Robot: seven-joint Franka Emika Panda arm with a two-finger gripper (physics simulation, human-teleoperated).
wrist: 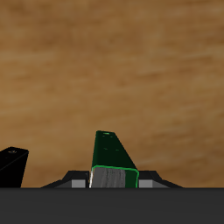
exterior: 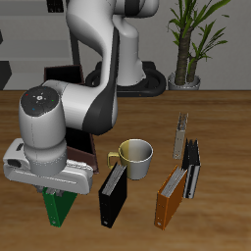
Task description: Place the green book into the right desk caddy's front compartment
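My gripper (exterior: 55, 190) is shut on the green book (exterior: 59, 208) and holds it upright, near the table's front edge. In the wrist view the green book (wrist: 112, 156) sticks out from between the jaws of the gripper (wrist: 112, 180), with bare wooden table beyond it. A dark reddish-brown piece (exterior: 87, 156) shows just behind my wrist. It may be the right desk caddy, but the arm hides most of it.
A black book (exterior: 113, 194) stands beside the green book; its corner shows in the wrist view (wrist: 10, 166). A yellow and white mug (exterior: 135, 157), an orange book (exterior: 172, 194), a black and white book (exterior: 193, 169) and a grey upright thing (exterior: 180, 135) stand farther along.
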